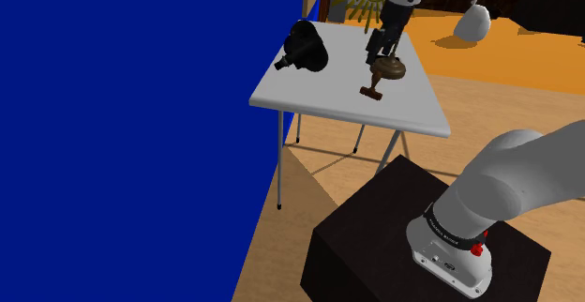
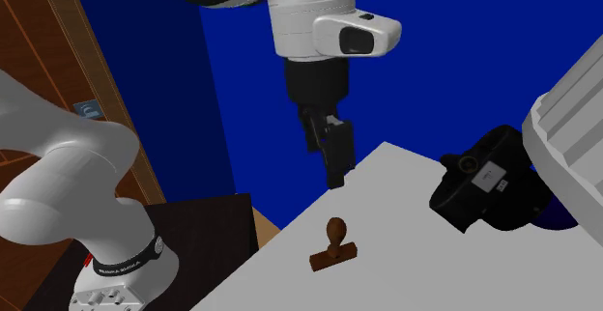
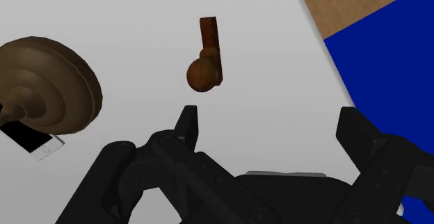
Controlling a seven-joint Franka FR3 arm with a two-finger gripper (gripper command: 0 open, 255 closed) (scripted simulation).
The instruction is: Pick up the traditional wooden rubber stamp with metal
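Observation:
The stamp is small and reddish-brown, with a round knob handle on a flat rectangular base. It stands upright on the pale grey table, near the edge facing the stand. In the second exterior view my black gripper hangs above the table, a short way over and behind the stamp. In the wrist view the fingers stand wide apart around the gripper, and the stamp lies ahead of the fingertips, nearer one finger, untouched. Nothing is held.
A brown domed round object sits close beside the stamp, with a small white flat device by it. A black camera-like object rests at the table's far side. A blue wall borders the table. The dark stand is below.

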